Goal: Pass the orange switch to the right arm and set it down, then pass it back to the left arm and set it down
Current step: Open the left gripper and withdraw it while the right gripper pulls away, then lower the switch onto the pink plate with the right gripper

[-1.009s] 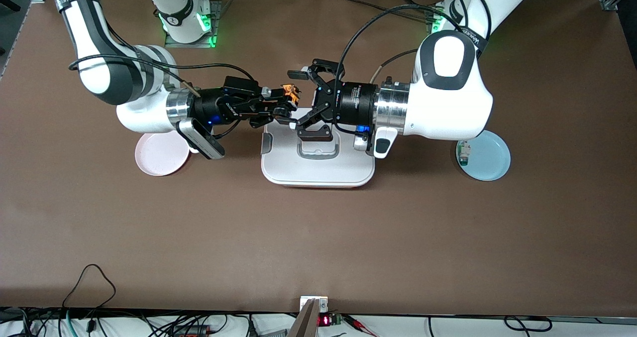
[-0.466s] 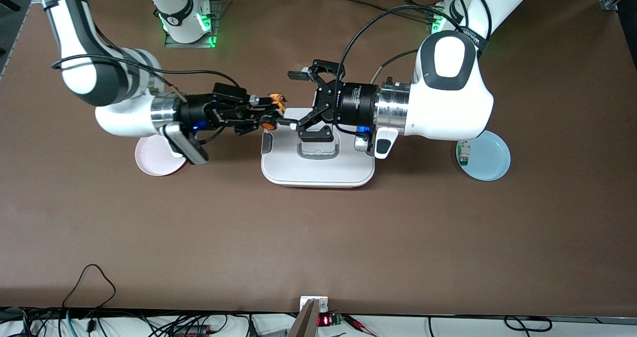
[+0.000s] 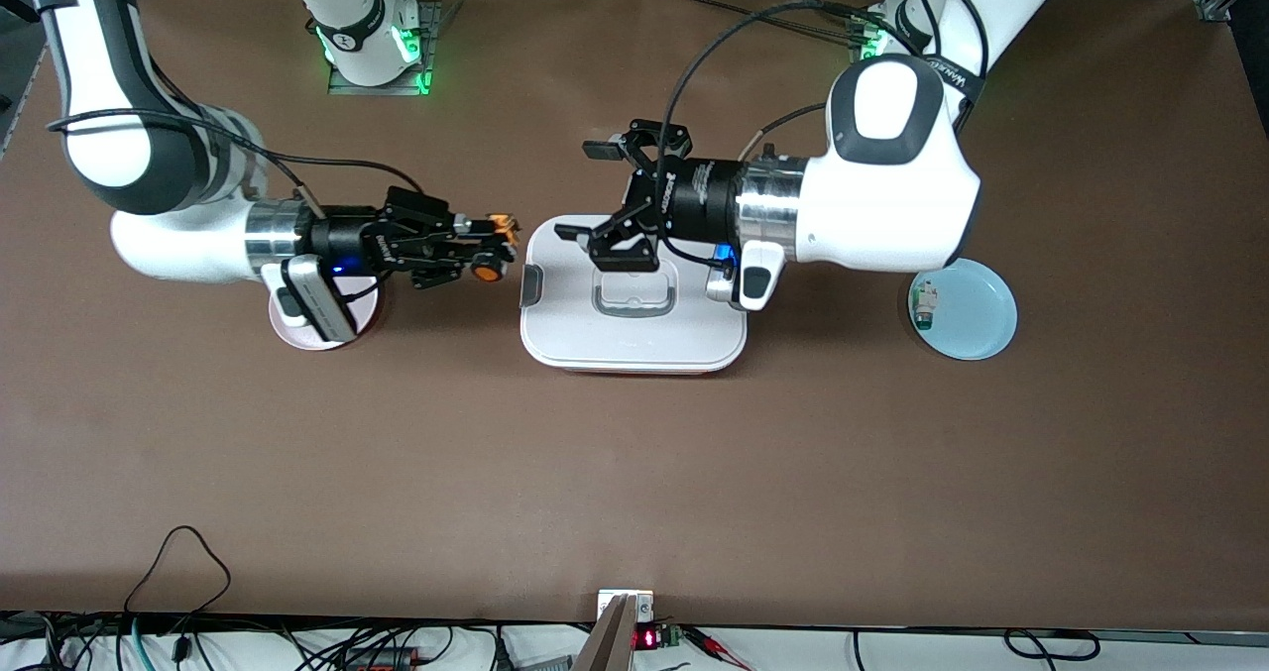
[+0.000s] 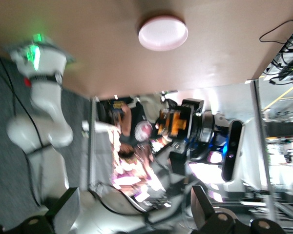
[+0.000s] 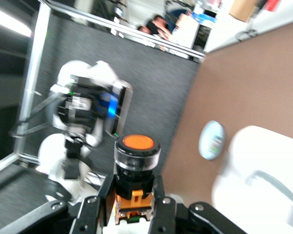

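Note:
The orange switch (image 3: 493, 247) is pinched in my right gripper (image 3: 491, 248), which is shut on it over the bare table between the pink plate and the box (image 3: 634, 329). In the right wrist view the switch (image 5: 136, 165) stands between the fingers (image 5: 162, 207), round orange button outward. My left gripper (image 3: 585, 192) hangs open and empty over the box's edge nearest the robots, facing the right gripper with a gap between them. The left wrist view shows the switch (image 4: 176, 122) some way off, ahead of the open left gripper (image 4: 132, 209).
A pink plate (image 3: 297, 339) lies under the right wrist. A blue plate (image 3: 977, 314) with a small white-and-green component (image 3: 924, 304) lies at the left arm's end. The white box has a grey handle (image 3: 634, 299) in its lid.
My right gripper has drawn back with the switch, from the box's edge close to the left gripper to over the table near the pink plate. The left gripper stayed open, barely shifting.

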Tool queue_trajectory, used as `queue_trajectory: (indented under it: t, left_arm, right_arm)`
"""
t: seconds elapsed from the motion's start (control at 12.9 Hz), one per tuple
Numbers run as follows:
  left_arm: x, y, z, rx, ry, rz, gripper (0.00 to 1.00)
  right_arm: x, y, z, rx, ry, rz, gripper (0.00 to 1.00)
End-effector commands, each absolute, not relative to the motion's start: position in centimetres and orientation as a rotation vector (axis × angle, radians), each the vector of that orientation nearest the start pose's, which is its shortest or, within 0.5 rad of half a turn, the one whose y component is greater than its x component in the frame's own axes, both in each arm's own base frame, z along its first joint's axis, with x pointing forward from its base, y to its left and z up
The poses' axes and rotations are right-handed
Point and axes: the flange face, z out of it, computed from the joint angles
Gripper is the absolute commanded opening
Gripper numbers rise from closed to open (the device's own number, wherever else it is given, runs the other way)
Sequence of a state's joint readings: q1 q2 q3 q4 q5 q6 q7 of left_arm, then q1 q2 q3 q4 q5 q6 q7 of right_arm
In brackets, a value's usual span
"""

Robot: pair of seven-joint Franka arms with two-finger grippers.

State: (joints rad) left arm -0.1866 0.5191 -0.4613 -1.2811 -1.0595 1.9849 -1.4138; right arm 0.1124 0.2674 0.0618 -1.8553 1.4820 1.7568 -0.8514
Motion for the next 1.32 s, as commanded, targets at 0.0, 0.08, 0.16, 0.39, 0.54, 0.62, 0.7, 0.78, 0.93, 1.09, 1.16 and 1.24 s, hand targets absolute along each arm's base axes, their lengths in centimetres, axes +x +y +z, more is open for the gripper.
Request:
queue_trajectory:
  t: [0.0, 0.08, 0.16, 0.39, 0.54, 0.62, 0.7, 0.78, 0.93, 1.09, 1.16, 1.24]
  left_arm:
    - [57.4, -41.1, 56.9, 1.981, 0.995, -0.912, 1.00]
    - [57.1, -40.7, 56.8, 2.085, 0.909, -0.853, 1.00]
    - [56.5, -40.2, 57.4, 2.187, 0.806, -0.770, 1.00]
    - [54.9, -37.3, 58.6, 2.505, 0.503, -0.544, 1.00]
    - [54.7, -33.3, 59.6, 2.662, 0.355, -0.477, 1.00]
    - [54.7, -30.6, 59.8, 2.758, 0.250, -0.450, 1.00]
    - [54.7, -28.3, 60.4, 2.826, 0.123, -0.409, 1.00]
    - [54.8, -26.1, 60.7, 2.863, 0.055, -0.414, 1.00]
    - [54.5, -22.3, 61.0, 2.973, 0.029, -0.455, 1.00]
    - [54.1, -21.0, 61.6, 3.077, -0.054, -0.402, 1.00]
    - [54.2, -20.6, 61.9, 3.086, -0.054, -0.384, 1.00]
    - [54.6, -19.9, 61.9, 3.082, -0.037, -0.370, 1.00]
  right_arm:
    - [59.5, 15.9, 42.0, -1.815, -0.451, -0.196, 0.15]
    - [59.6, 13.6, 40.9, -1.887, -0.496, -0.182, 0.15]
    - [59.6, 12.5, 40.3, -1.931, -0.545, -0.171, 0.15]
    - [59.4, 9.3, 39.0, -2.073, -0.646, -0.109, 0.15]
    - [59.1, 6.3, 37.5, -2.198, -0.791, -0.040, 0.15]
    - [59.0, 4.8, 36.9, -2.254, -0.899, -0.013, 0.15]
    - [59.0, 3.4, 36.4, -2.301, -0.991, 0.007, 0.15]
    - [59.1, 2.3, 35.9, -2.348, -1.104, 0.034, 0.15]
    - [59.4, 0.9, 35.6, -2.426, -1.370, 0.108, 0.15]
    - [59.9, 0.0, 35.1, -2.425, -1.666, 0.184, 0.15]
    - [60.3, -0.2, 35.0, -2.397, -1.832, 0.201, 0.15]
    - [60.5, -0.2, 34.6, -2.365, -1.938, 0.219, 0.15]
